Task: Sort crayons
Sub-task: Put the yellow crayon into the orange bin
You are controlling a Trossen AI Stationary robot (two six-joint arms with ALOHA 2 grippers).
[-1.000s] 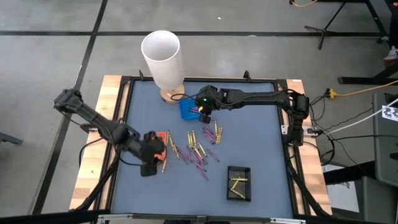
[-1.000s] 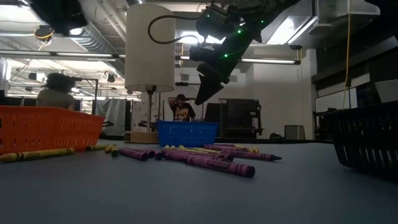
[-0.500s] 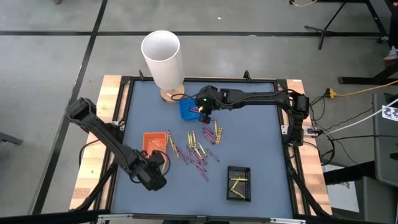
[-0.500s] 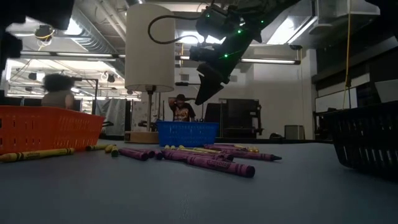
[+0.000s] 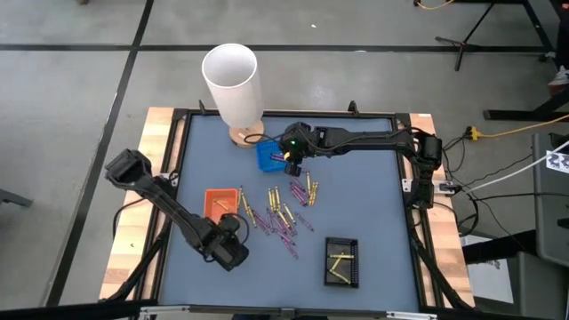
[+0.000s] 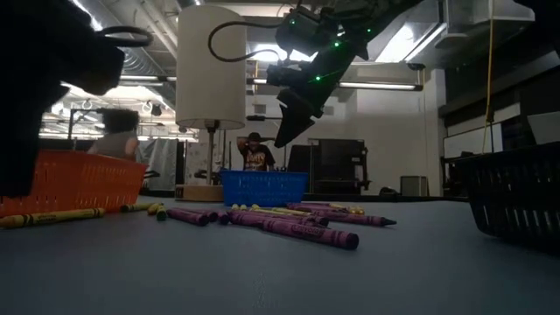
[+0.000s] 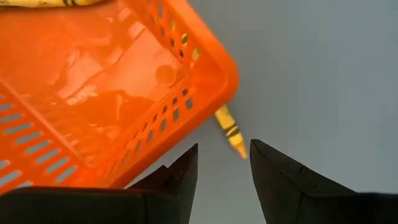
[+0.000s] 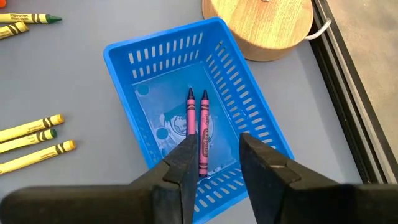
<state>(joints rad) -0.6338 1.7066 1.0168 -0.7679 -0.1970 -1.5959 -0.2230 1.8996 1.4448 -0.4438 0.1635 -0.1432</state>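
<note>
While the left end effector (image 7: 222, 163) hovered released | yellow crayon (image 7: 229, 131) lay just ahead beside orange tray (image 7: 124, 93), pointing toward the gap | right end effector (image 8: 214, 155) empty above blue tray (image 8: 124, 53)

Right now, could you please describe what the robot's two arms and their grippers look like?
Both arms are dark, nearly black, jointed tubes. The right arm carries a glowing green light near its wrist and black cables along its base. The left arm is matte black with a boxy elbow. The left gripper and the right gripper each have two dark, wedge-shaped fingers.
</note>
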